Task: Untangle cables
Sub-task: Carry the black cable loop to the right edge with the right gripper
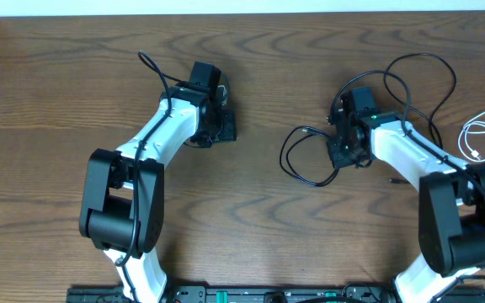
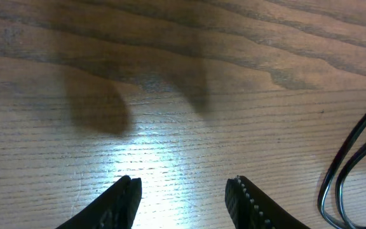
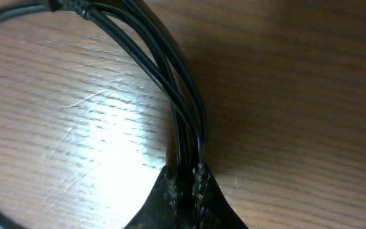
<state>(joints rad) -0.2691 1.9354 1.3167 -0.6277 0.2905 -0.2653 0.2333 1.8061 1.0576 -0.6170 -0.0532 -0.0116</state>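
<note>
My right gripper (image 1: 341, 154) is shut on several strands of a black cable (image 1: 300, 160), whose loops lie on the table to its left. In the right wrist view the jaws (image 3: 184, 173) pinch the black strands (image 3: 164, 70), which curve up and to the left. A second black cable (image 1: 423, 80) loops behind the right arm. A white cable (image 1: 483, 139) lies coiled at the far right. My left gripper (image 1: 224, 126) is open and empty over bare wood. In the left wrist view its jaws (image 2: 183, 186) hold nothing, and a black cable loop (image 2: 351, 159) shows at the right edge.
The wooden table (image 1: 251, 219) fills the view. Thicker black wires (image 1: 151, 67) run along both robot arms. The table's far edge meets a white wall (image 1: 242, 7) at the top.
</note>
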